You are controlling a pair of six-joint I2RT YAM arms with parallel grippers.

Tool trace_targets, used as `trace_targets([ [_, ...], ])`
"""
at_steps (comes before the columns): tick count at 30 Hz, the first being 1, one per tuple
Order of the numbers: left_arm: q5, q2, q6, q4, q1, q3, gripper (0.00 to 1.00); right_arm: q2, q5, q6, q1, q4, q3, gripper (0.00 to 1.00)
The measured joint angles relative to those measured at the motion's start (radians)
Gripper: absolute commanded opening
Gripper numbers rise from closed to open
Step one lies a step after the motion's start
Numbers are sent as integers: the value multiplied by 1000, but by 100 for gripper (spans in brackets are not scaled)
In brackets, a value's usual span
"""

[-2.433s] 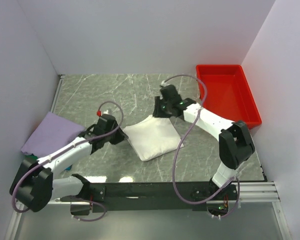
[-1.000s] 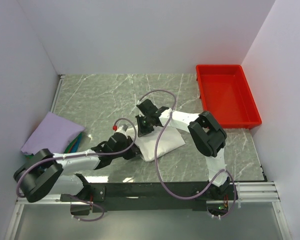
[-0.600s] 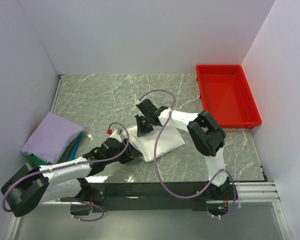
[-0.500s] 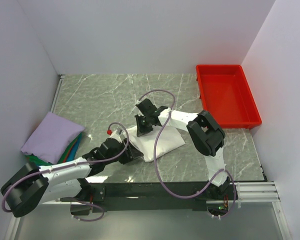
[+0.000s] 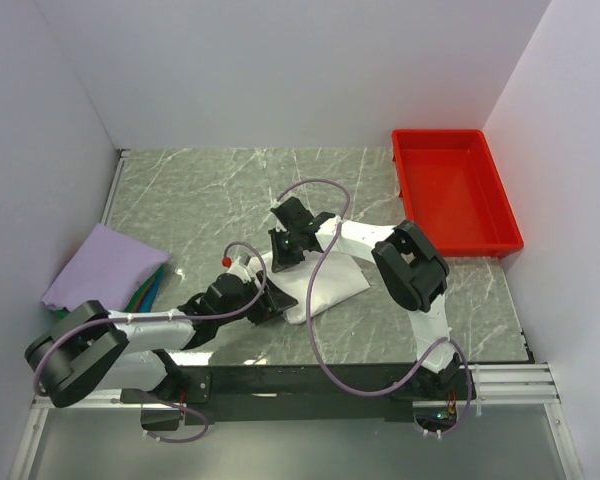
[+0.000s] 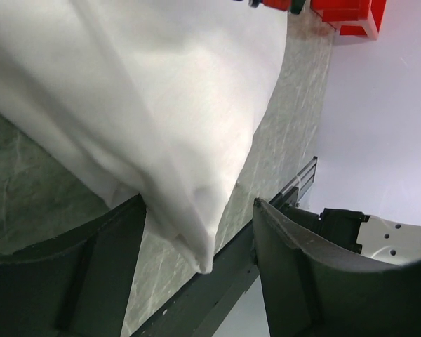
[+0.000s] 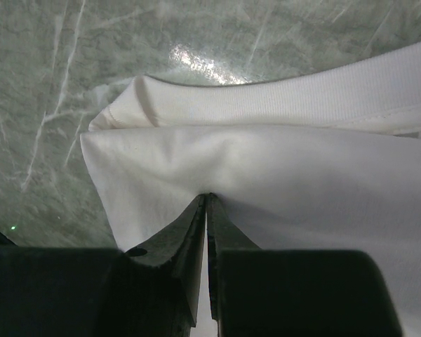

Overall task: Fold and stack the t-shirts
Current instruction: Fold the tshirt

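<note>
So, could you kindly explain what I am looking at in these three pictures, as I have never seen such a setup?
These are two robot arms bolted to the near edge of a marble-patterned table. One picture looks down from above; the other two come from cameras on each wrist. A folded white t-shirt lies in the middle, a lavender shirt tops a stack at the left, and a red tray sits at the right. The right tool is shut, pinching the white shirt's fabric. The left tool stands open, its fingers on either side of a shirt corner.
</note>
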Motion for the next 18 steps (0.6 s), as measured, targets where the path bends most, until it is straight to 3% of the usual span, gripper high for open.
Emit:
trace_targets([
  [10, 2, 108, -26, 122, 0, 0, 66, 5, -7, 4, 0, 16, 0, 11],
  [18, -7, 99, -21, 112, 0, 19, 66, 12, -11, 11, 0, 36, 0, 11],
])
